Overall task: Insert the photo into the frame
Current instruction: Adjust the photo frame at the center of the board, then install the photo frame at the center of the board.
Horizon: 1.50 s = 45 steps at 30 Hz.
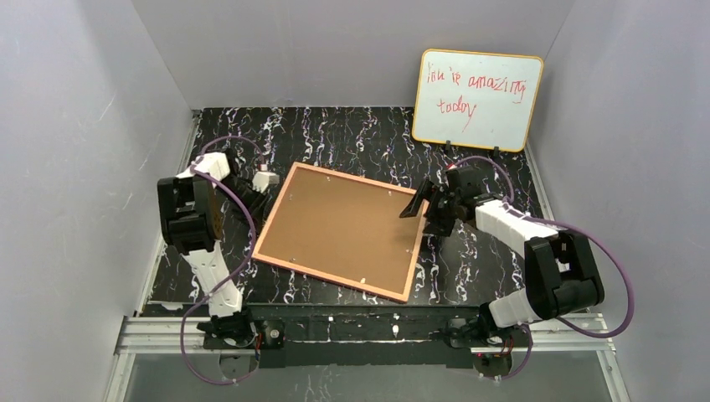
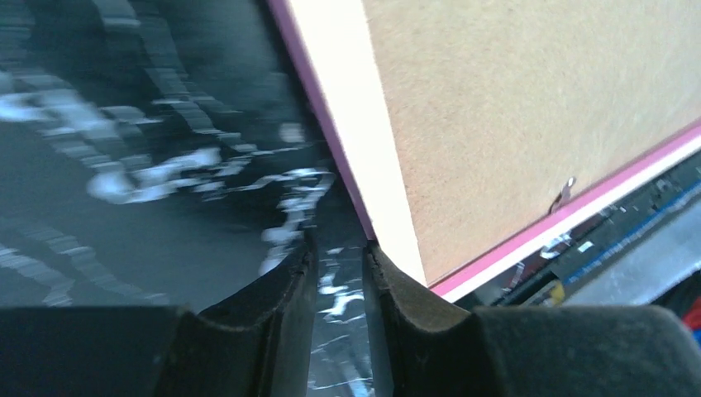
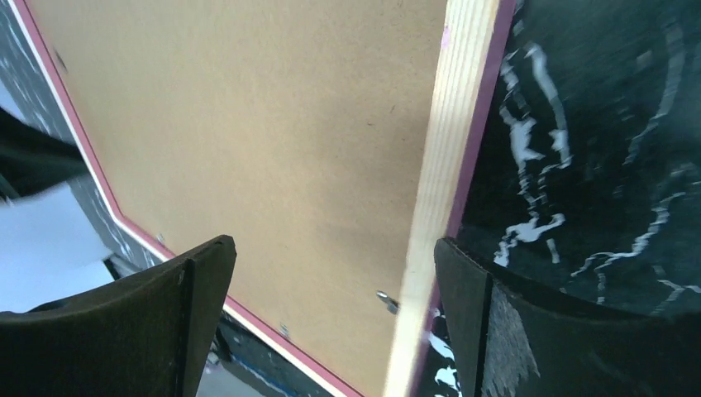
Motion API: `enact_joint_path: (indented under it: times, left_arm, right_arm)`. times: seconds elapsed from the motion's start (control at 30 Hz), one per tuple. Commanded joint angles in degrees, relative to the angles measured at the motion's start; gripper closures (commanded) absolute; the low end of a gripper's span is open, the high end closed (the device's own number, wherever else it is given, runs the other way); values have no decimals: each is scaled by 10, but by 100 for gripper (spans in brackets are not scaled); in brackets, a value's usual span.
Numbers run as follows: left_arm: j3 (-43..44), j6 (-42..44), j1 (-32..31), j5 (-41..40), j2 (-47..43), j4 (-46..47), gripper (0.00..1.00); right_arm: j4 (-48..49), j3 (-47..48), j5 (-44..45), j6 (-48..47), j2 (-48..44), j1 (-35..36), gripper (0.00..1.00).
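The frame [image 1: 414,266] lies face down in the middle of the table, with its brown backing board [image 1: 343,226] up. The photo is not in view. My left gripper [image 1: 266,180] is at the frame's left edge, by the near left corner. In the left wrist view its jaws [image 2: 337,248] stand a narrow gap apart with only table between them, and the right fingertip [image 2: 388,269] is against the frame's pink edge [image 2: 329,132]. My right gripper [image 1: 423,208] is wide open over the frame's right edge. In the right wrist view [image 3: 335,256] it straddles the pale rail [image 3: 442,165] and holds nothing.
A yellow-edged whiteboard [image 1: 477,100] with red writing leans on the back wall at the right. Small metal tabs [image 3: 387,299] sit along the backing's edge. The black marbled table [image 1: 352,134] is walled on three sides, with a metal rail [image 1: 368,331] at the near edge.
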Motion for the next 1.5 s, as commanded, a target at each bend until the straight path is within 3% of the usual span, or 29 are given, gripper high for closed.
enact_joint_path:
  times: [0.0,0.2,0.33,0.63,1.07,1.47]
  left_arm:
    - [-72,25,-49,64,-39,-50,74]
    - [-50,58,-47,78,-60,-94,72]
    - [6,45,-22,97,-30,-100,71]
    - [60,43,-17,231,53,-145,67]
    - [19,46,-17,227,80,-116,83]
    - [0,24,-17,225,70,-81,89]
  right_arm:
    - [-21,74,43,-48,-4,-23,1]
    - [-87,193,106,-90,-6,-29,1]
    - [-66,229,53,-75,19,-23,5]
    - [53,316,-32,-25,190,142,13]
    - [86,511,-62,33,417,253,24]
    - [92,588,-62,54,500,270,30]
